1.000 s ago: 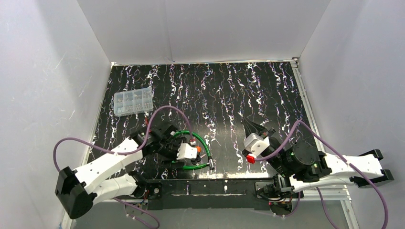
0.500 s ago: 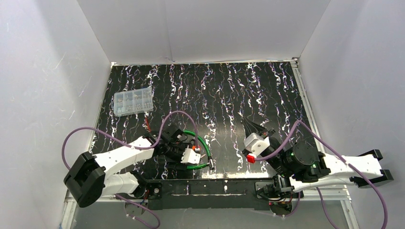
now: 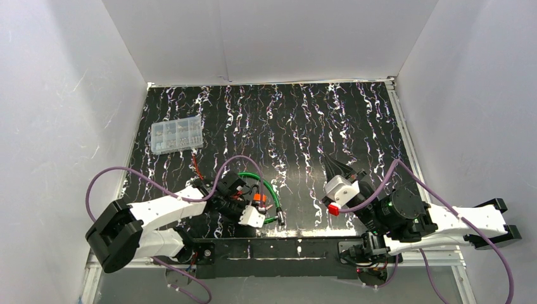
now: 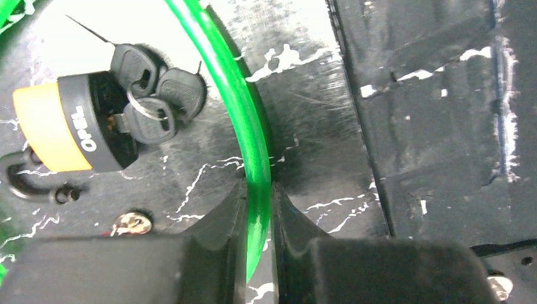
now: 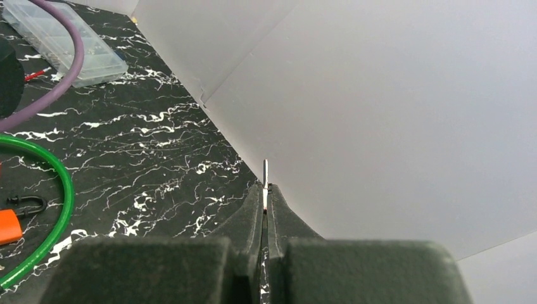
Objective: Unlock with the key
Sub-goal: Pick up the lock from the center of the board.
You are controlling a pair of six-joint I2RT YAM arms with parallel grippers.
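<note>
**Left gripper.** The left gripper (image 4: 258, 190) is closed on the green cable (image 4: 250, 145). The cable runs between the two fingers, and both inner faces touch it. Nothing else is in the grip. The grip point is on the near part of the cable loop, close to the black base strip (image 3: 278, 247) at the near edge of the table (image 3: 285, 126).

**Right gripper.** The right gripper (image 5: 265, 190) is fully closed, with its fingers pressed together. It is raised and points toward the far wall, well apart from the lock. A thin pale sliver stands up at its tips; what it is cannot be determined.

**Task items.** The padlock (image 4: 60, 123) has an orange body with a black end. It lies flat on the near-left part of the table, inside the cable loop. A bunch of three black-headed keys (image 4: 149, 95) on one ring lies touching the padlock's black end. One key's blade is directed into that end. Neither gripper touches the padlock or the keys.

**Obstructions.**
- The green cable passes just beside the keys, between them and the base strip.
- The left arm's purple hose (image 3: 234, 159) arcs over the table just beyond the lock area.

**Other items.** A clear compartment box (image 3: 176, 135) sits at the far left, well apart from the lock.
</note>
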